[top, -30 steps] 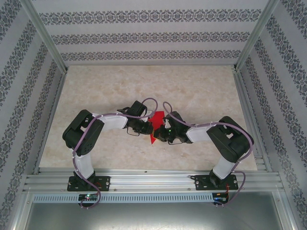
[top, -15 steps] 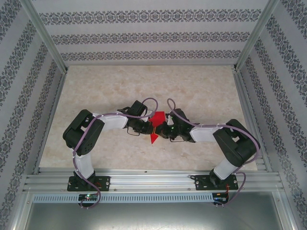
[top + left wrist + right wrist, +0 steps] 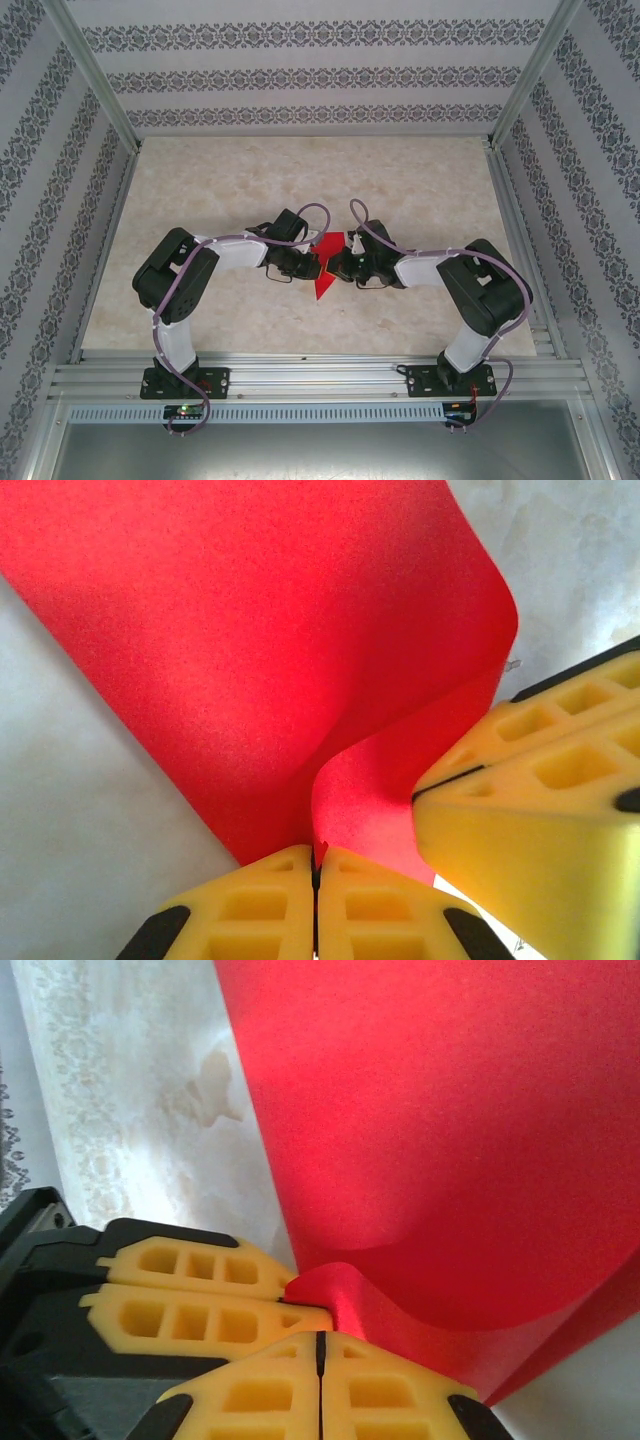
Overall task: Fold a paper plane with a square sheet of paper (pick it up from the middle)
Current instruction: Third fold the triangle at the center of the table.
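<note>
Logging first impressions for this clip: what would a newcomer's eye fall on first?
The bright red sheet of paper stands out first, held over the middle of the beige table. Next, in the wrist views, come the yellow left gripper and right gripper. They are close together, both shut, the left on the curled edge of the sheet, the right only against the paper.

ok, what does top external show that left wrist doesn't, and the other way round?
Top external gives the layout: left arm and right arm bent inward from their bases, meeting over the table at the square sheet of paper. Left wrist gives the grip: left fingers shut on the sheet's edge, right fingers shut beside them, only touching the paper, with the paper buckled up between. Shared: the red sheet and the pale marbled table.
</note>
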You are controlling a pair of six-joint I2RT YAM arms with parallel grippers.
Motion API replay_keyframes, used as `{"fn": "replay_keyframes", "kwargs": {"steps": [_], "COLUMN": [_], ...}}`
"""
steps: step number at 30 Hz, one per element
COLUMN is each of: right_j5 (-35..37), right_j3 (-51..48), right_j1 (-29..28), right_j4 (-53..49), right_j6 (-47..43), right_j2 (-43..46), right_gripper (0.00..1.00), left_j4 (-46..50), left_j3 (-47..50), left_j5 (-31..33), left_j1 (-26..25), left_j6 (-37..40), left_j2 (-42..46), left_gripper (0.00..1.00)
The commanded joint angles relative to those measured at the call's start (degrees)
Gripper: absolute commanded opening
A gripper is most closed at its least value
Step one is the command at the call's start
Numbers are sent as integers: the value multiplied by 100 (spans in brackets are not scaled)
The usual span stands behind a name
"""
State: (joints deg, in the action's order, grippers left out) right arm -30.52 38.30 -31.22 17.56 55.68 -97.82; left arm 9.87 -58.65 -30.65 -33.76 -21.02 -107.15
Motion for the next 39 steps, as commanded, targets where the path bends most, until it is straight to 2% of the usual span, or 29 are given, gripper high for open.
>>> {"fn": "replay_keyframes", "kwargs": {"steps": [1,6,10,13,19,28,35,39], "right_j5": [-95,12,-152,-234,-189,-513,-353,-498], "right_j3": [36,-8,-128,-111,204,265,219,105], "right_j1": [74,115,156,184,436,609,648,698], "right_j4": [123,63,447,439,-355,42,-13,196], "right_j6": [-180,-297,-146,-68,-521,-506,-585,-322], "right_j2": [-144,-394,-574,-304,343,-219,-581,-403], "right_gripper": [6,7,7,8,8,6,7,8], "left_j4": [490,503,525,581,604,622,622,630], "left_j3": [64,62,63,25,29,36,47,46], "left_j5": [273,271,283,329,370,385,391,413], "left_j1": [-78,-79,-78,-78,-78,-78,-78,-78], "left_j6": [167,164,168,156,133,126,115,107], "left_j2": [-324,-320,-329,-341,-345,-319,-306,-312], "left_gripper": [8,7,7,6,6,6,6,6]}}
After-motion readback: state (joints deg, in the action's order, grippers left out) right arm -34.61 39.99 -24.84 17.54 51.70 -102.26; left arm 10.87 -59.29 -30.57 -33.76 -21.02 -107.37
